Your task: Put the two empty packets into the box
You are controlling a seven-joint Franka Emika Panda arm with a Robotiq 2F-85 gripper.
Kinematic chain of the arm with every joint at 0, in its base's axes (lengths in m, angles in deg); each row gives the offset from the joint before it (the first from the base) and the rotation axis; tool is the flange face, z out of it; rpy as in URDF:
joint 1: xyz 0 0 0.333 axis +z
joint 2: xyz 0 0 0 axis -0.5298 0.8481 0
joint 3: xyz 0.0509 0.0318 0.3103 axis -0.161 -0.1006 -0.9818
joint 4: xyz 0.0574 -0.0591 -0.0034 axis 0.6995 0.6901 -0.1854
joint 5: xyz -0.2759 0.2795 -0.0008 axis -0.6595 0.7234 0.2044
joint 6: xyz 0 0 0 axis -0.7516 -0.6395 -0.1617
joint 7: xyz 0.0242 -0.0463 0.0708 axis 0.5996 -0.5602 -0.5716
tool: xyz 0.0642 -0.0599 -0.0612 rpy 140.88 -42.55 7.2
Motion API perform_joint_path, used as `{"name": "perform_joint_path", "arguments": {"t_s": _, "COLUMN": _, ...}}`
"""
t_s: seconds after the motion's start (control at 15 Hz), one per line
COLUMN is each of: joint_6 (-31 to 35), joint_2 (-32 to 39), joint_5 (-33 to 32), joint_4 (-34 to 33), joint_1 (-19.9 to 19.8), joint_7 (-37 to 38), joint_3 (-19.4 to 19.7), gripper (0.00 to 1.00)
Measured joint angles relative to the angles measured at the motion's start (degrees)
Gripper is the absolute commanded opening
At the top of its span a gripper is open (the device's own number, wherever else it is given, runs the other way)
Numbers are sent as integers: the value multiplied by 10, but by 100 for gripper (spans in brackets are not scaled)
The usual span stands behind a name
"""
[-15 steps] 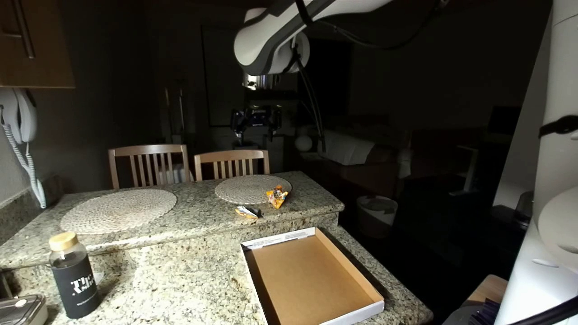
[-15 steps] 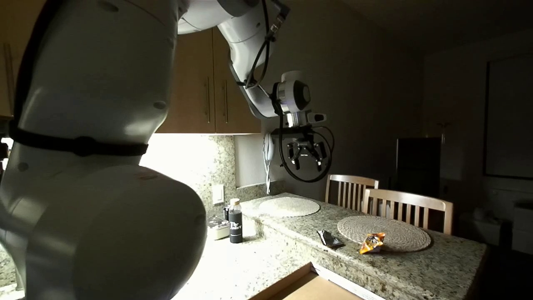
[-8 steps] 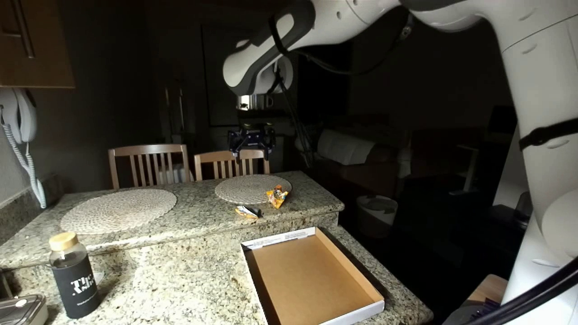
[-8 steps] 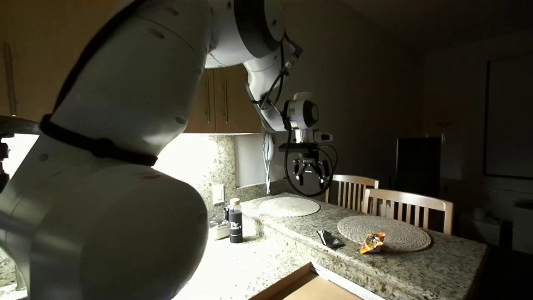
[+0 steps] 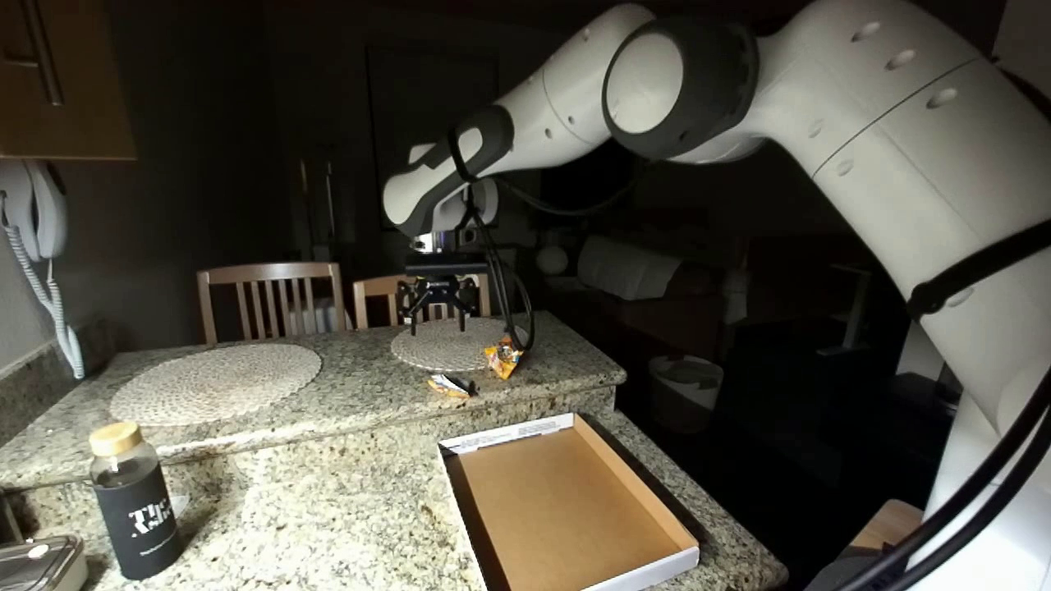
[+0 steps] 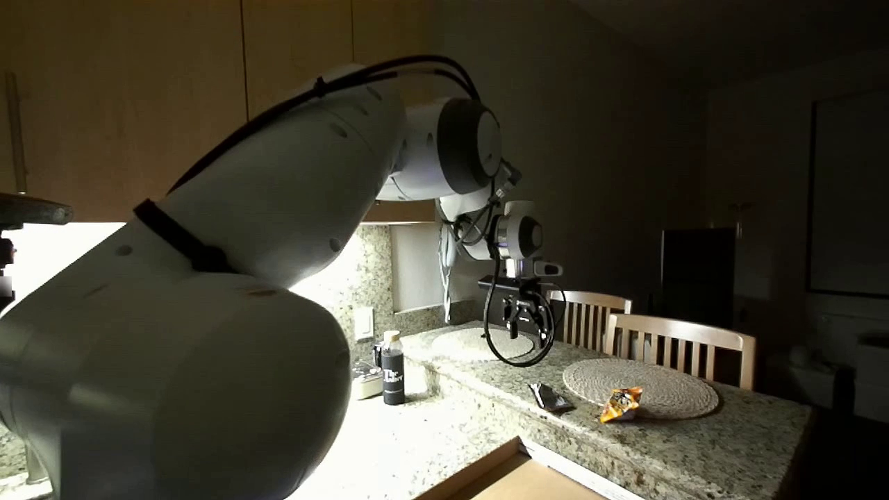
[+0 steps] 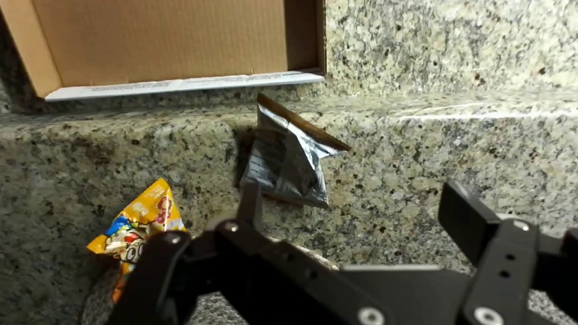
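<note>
Gripper (image 5: 438, 327) has dropped lower, spread wide
Reaching for the silver wrapper (image 7: 286, 162), I'd guess; it's on the counter (image 5: 361, 382), yellow wrapper (image 7: 144, 216) at the mat (image 5: 423, 353) edge, box (image 5: 571, 492) just below; next, line up over silver

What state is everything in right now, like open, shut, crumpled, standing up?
Gripper, open, holding nothing
Silver packet, crumpled, on the counter
Yellow packet, crumpled, at a placemat's edge
Box, open, neither packet inside
Bottle, upright, capped
Phone, looks hung up
Cabinet doors, look shut
Container, looks closed, partly out of frame
Bin, upright, contents unclear
</note>
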Motion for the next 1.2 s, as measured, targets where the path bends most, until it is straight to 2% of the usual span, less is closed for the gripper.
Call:
{"name": "perform_joint_path", "arguments": {"t_s": 0.2, "joint_6": -5, "joint_2": 48, "joint_5": 0, "joint_4": -56, "joint_1": 9, "joint_7": 25, "joint_3": 14, "gripper": 100}}
{"name": "perform_joint_path", "arguments": {"t_s": 0.47, "joint_6": -9, "joint_2": 55, "joint_5": 0, "joint_4": -72, "joint_1": 10, "joint_7": 26, "joint_3": 17, "gripper": 100}}
{"name": "perform_joint_path", "arguments": {"t_s": 0.87, "joint_6": -118, "joint_2": 116, "joint_5": 0, "joint_4": -147, "joint_1": 11, "joint_7": 26, "joint_3": 22, "gripper": 100}}
{"name": "perform_joint_path", "arguments": {"t_s": 1.2, "joint_6": -158, "joint_2": 175, "joint_5": 0, "joint_4": -230, "joint_1": 12, "joint_7": 16, "joint_3": 25, "gripper": 100}}
